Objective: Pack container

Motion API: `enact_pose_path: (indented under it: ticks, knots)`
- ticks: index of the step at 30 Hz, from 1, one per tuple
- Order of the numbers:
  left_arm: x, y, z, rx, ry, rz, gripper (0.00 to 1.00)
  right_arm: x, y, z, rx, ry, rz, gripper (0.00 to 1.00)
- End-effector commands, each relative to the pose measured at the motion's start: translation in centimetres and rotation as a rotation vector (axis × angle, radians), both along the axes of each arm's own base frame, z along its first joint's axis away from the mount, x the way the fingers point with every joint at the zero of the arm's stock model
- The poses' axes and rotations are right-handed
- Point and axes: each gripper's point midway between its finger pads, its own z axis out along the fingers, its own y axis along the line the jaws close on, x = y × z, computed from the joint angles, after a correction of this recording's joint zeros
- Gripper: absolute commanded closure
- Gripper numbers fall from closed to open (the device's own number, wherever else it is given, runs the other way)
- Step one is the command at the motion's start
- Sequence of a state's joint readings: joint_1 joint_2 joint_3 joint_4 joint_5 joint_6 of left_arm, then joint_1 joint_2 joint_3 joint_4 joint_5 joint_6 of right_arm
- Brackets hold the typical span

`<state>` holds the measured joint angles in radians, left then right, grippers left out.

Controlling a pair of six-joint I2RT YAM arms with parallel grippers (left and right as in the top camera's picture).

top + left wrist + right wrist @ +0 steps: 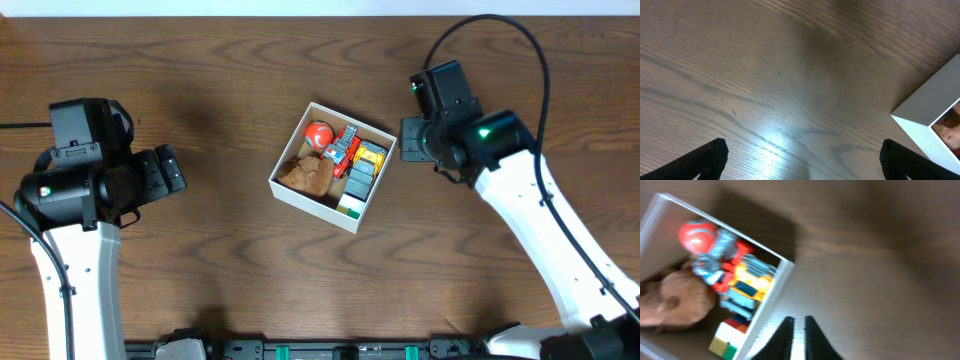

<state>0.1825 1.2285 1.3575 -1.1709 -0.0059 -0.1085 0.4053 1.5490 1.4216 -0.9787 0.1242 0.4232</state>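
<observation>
The left fingers (168,172) are spread wide over the bare desk (790,75), holding nothing. The right fingers (410,140) are pressed together, empty, just beside the container (310,208), which stands mid-desk between both arms, with toys (345,155) inside
</observation>
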Motion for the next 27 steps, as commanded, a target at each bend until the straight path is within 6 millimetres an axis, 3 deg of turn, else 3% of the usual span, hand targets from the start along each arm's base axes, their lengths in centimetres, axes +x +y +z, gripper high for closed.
enact_pose_path:
  ticks: [1,8,13,20,27]
  knots:
    - [0.2,0.0,0.7,0.016,-0.017,-0.022,0.02,-0.2,-0.5,-4.1,0.025,0.129,-0.097,0.95]
    - [0.2,0.0,0.7,0.015,-0.016,-0.021,0.02,0.3,0.5,-11.0,-0.022,0.285,-0.064,0.98]
    - [0.2,0.0,0.7,0.015,-0.016,-0.021,0.02,2.3,2.6,-13.7,0.029,0.27,0.034,0.98]
    - [0.2,0.0,0.7,0.015,-0.016,-0.021,0.02,6.9,6.9,-12.3,0.141,0.055,0.282,0.89]
    - [0.2,0.0,0.7,0.015,-0.016,-0.021,0.02,7.9,7.5,-11.6,0.135,-0.011,0.362,0.82]
